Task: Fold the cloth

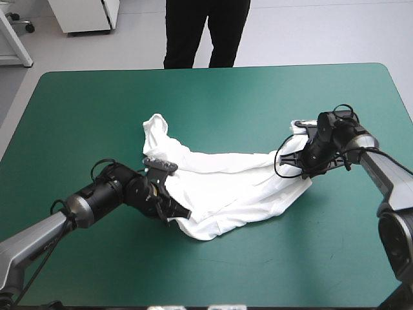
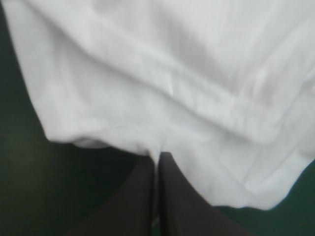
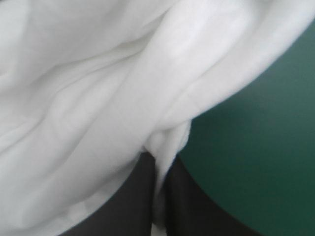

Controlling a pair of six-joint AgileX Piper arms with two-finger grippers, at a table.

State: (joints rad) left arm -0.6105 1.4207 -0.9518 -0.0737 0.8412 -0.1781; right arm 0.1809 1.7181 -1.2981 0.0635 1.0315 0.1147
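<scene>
So, our left claw (image 2: pixel 157 156) is pressed nearly together, pinching a thin edge of the T-shirt (image 2: pixel 147 73), and our right claw (image 3: pixel 158 156) is doing the same with a fold at the opposite end. We reckon that's to pull the fabric taut between them, since it lies in a wrinkled band across the middle of the teal-green worktop (image 1: pixel 97 103), one loose end flopped toward the far side. Looks like we're at the spreading stage; no neat fold yet, so lifting the shirt off the worktop seems next.
</scene>
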